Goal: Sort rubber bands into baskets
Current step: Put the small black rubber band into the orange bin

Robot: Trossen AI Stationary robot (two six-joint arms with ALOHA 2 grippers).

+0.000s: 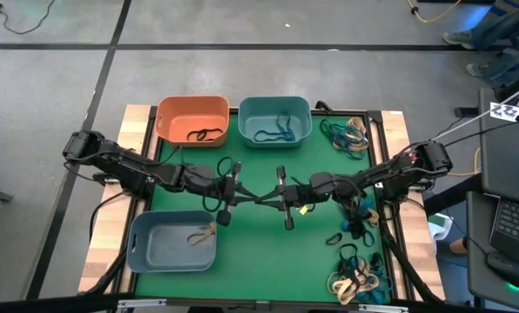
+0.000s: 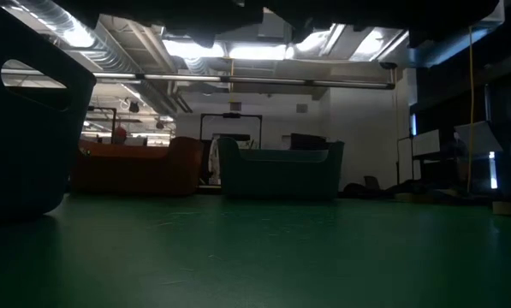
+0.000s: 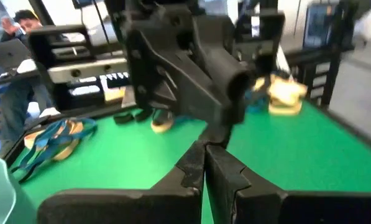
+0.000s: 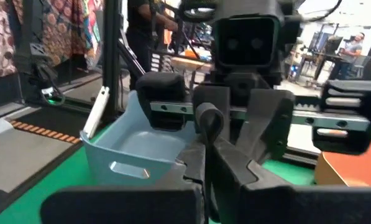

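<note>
Both grippers met nose to nose over the middle of the green mat [image 1: 259, 235]; we saw the left gripper [image 1: 257, 201] and the right gripper [image 1: 270, 198] each pinched fully closed, tips almost touching. Whether a band was stretched between them we could not tell. Just behind them sat the orange basket [image 1: 192, 119] holding a black band [image 1: 205, 135], and beside it the teal basket [image 1: 275, 118] with blue-teal bands [image 1: 275, 132]. On the near side of the left gripper, the grey-blue basket [image 1: 172, 241] held a tan band [image 1: 202, 235]. Loose bands lay in heaps to the right of the grippers: one pile [image 1: 346, 133] beside the teal basket, another [image 1: 356, 276] at the mat's near corner.
</note>
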